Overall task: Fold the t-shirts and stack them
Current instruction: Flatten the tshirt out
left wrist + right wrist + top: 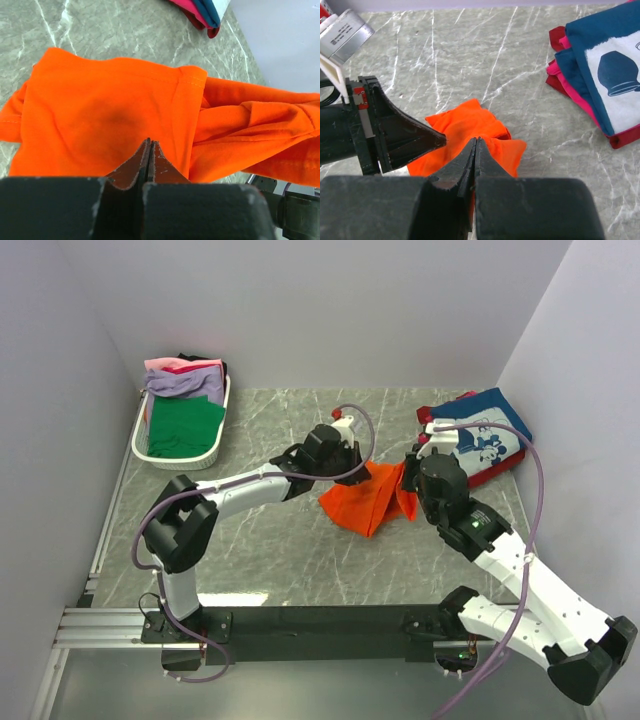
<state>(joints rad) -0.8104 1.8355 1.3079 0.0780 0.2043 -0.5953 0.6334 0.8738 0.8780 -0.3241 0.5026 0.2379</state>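
Note:
The bright orange t-shirt [362, 502] lies partly folded and bunched in the middle of the table. It also shows in the left wrist view [100, 115] and the right wrist view [470, 120]. My left gripper [372, 470] is shut, and its tips [149, 142] hover over the shirt's flat part with no cloth seen between them. My right gripper [405, 478] is shut at the shirt's right edge [476, 140], with bunched orange cloth drawn up to it. The left gripper's tip [440, 139] sits just left of it.
A folded stack with the navy cartoon-print shirt [482, 435] over pink and red ones lies at the back right, also in the right wrist view [590, 55]. A white slatted basket [178, 461] at the back left holds green, lavender, pink and black shirts.

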